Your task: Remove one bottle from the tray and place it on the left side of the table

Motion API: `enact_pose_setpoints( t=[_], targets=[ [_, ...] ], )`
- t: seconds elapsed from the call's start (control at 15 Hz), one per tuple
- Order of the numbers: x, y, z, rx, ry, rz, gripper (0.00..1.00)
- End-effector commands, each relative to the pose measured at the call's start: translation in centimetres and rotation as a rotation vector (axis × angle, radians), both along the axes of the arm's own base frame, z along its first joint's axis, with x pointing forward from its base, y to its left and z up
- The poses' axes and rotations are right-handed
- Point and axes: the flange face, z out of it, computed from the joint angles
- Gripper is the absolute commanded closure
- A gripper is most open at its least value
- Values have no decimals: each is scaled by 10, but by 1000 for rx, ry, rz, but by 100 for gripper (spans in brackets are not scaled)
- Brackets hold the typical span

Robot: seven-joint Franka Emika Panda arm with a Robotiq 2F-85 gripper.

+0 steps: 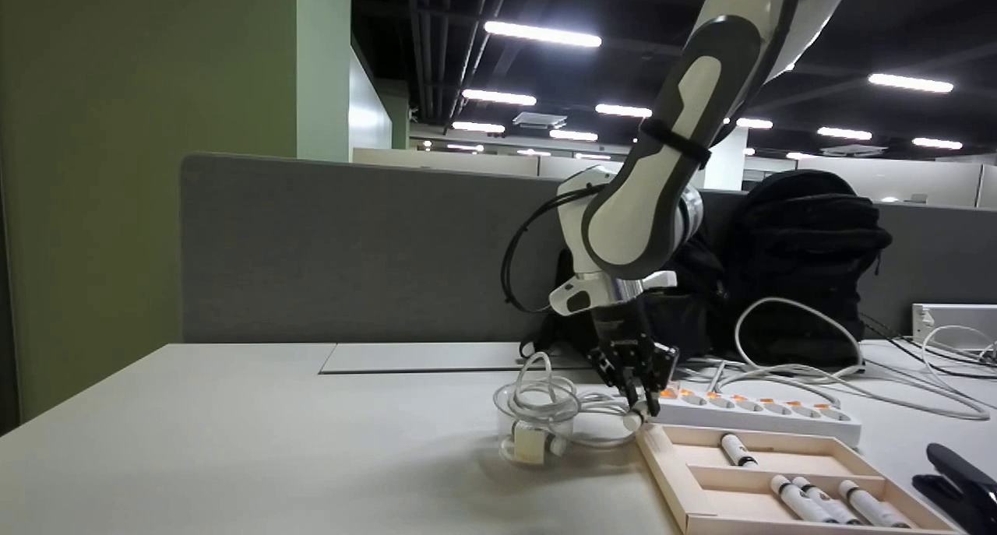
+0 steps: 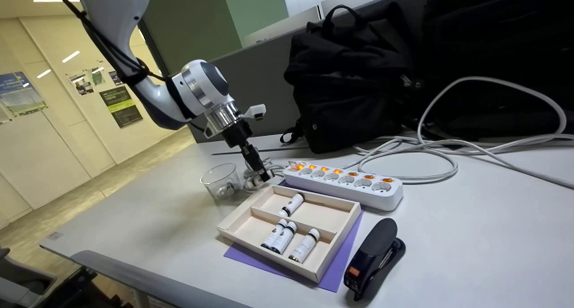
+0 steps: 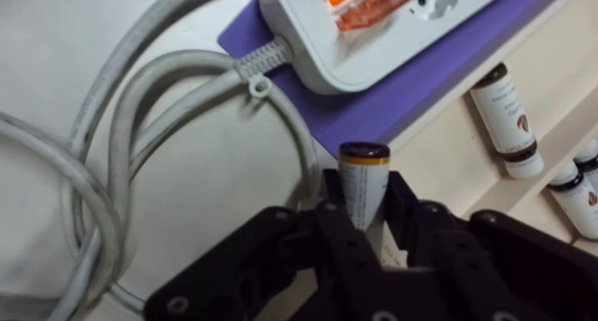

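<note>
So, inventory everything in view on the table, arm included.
tray: one, light wood, on table
bottles: five, white-labelled, four in tray, one in claw
sheet: one, purple, under tray
cup: one, clear, near tray, contents unclear
power strip: one, white, beside tray
cables: several, pale grey, across table
stapler: one, black, beside tray
backpacks: at least two, black, at back
box: one, pale, at back
arm: one, white and grey, above table
claw: one, black, near tray corner

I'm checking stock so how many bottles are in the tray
4: one bottle in the tray compartment beside the power strip, a close pair and a single bottle in the other. None seems hidden.
</note>
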Motion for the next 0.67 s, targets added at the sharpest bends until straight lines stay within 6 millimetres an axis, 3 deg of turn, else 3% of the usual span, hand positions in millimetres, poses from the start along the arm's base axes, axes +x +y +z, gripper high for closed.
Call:
enact_pose_setpoints(
  t=[0.0,0.53,0.6],
  targets=[
    [20,-1,8,-49,-93,146,93],
    [45,0,-10,175,-136,-15,93],
    [46,-2,-13,184,-130,-43,70]
  ],
)
